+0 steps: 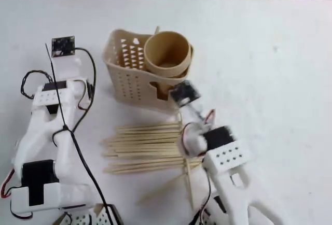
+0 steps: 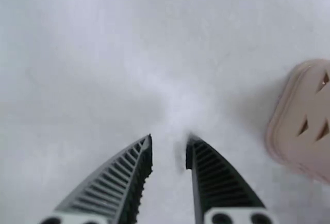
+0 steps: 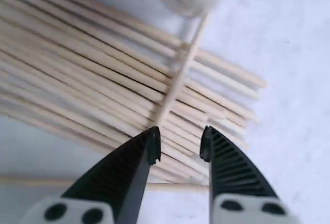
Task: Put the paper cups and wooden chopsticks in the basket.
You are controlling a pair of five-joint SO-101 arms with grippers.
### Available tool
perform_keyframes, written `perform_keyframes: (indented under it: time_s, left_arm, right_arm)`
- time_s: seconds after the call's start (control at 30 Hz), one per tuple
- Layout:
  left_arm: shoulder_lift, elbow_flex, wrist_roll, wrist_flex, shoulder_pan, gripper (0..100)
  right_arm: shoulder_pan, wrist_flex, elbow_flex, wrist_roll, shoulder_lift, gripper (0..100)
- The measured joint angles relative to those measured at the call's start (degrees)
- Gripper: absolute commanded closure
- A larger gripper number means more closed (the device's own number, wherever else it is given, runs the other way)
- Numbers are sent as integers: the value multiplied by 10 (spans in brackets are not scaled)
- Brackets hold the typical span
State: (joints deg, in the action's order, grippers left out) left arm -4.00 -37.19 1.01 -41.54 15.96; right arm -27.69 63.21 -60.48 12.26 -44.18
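A beige perforated basket (image 1: 127, 82) stands at the table's middle back with tan paper cups (image 1: 167, 54) nested inside it. Just in front of it lies a pile of wooden chopsticks (image 1: 142, 147). My right gripper (image 3: 179, 141) hovers open over the chopsticks (image 3: 77, 79), with nothing between its fingers. One chopstick (image 3: 178, 77) lies across the pile and ends near a fingertip. My left gripper (image 2: 169, 149) is open over bare table, with a corner of the basket (image 2: 304, 126) off to one side. The left arm (image 1: 52, 111) is left of the basket.
Two stray chopsticks (image 1: 188, 181) lie apart from the pile, near the right arm (image 1: 220, 155). Black cables (image 1: 78, 147) run over the left arm. The white table (image 1: 270, 64) extends to the right of the basket.
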Motion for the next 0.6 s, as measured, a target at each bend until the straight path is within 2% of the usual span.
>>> perform_keyframes:
  time_s: [0.13, 0.23, 0.37, 0.6]
  left_arm:
    - [0, 0, 0, 0, 0, 874]
    - [0, 0, 0, 0, 0, 874]
    - [0, 0, 0, 0, 0, 874]
    - [0, 0, 0, 0, 0, 874]
  right_arm:
    - [-55, -54, -43, 1, 13, 861]
    - [-62, -88, -62, 1, 45, 861]
    - [-51, -103, -62, 1, 76, 861]
    - [20, -142, -62, 1, 131, 865]
